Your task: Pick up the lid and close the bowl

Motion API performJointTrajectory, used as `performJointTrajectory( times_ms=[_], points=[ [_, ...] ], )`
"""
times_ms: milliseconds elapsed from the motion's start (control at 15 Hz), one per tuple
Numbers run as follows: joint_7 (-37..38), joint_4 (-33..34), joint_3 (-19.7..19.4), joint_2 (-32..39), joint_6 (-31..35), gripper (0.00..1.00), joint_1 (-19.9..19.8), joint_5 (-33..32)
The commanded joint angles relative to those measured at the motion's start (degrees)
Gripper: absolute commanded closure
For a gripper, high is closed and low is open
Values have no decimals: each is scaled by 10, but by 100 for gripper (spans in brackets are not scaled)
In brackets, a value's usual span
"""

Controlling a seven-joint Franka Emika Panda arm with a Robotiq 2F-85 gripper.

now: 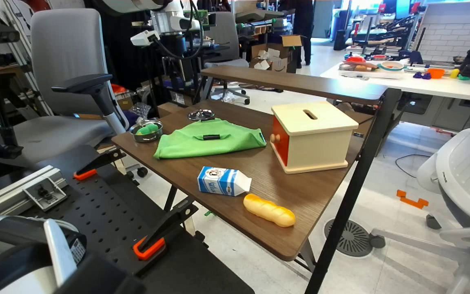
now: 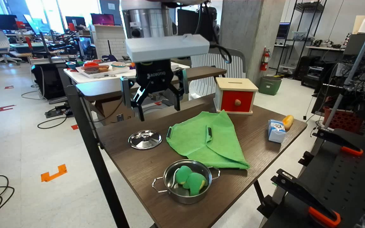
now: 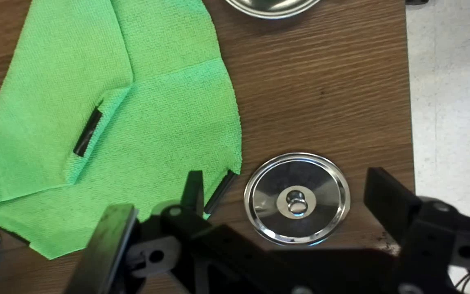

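**My black two-fingered Robotiq gripper [image 2: 159, 113] hangs wide above a brown wood-grained table [image 2: 144, 164]**

I have its two fingers spread well apart in mid-air. In my wrist view the round, shiny metal lid [image 3: 297, 199] shows between them; it lies flat on the table, knob up, just beside a folded green cloth [image 2: 195, 139] with black strips along its edges.

The round, two-handled, silvery metal bowl [image 2: 187, 199] stands uncovered on the same table, near the cloth and apart from the lid. Inside sits a green, lumpy thing [image 2: 195, 181] with yellow patches (I cannot tell what it is). My wrist view catches only a bit of the bowl's rim, at its top edge.

A pale wooden box [image 1: 320, 147] with a red front, a round knob and a slotted top stands near the cloth; its inside is hidden from me. Beside a golden, bread-shaped piece [image 1: 269, 210], a blue-and-white carton [image 1: 220, 181] lies on its side, and I cannot tell whether it holds anything. On a white table [image 1: 406, 84] farther off, a shallow white tray [image 2: 99, 75] holds red and brown things [image 2: 90, 64], too small for me to name.
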Motion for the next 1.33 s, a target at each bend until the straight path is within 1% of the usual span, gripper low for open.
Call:
performJointTrajectory(
  times_ms=[0, 133, 400, 933, 1267],
  points=[
    [-58, 49, -9, 44, 10, 0, 3, 27],
    [-78, 66, -12, 60, 8, 0, 4, 36],
    [-93, 103, -26, 92, 1, 0, 11, 44],
    [-86, 187, -44, 162, -11, 0, 24, 44],
    [-90, 232, -43, 200, -20, 0, 23, 56]
  ],
)
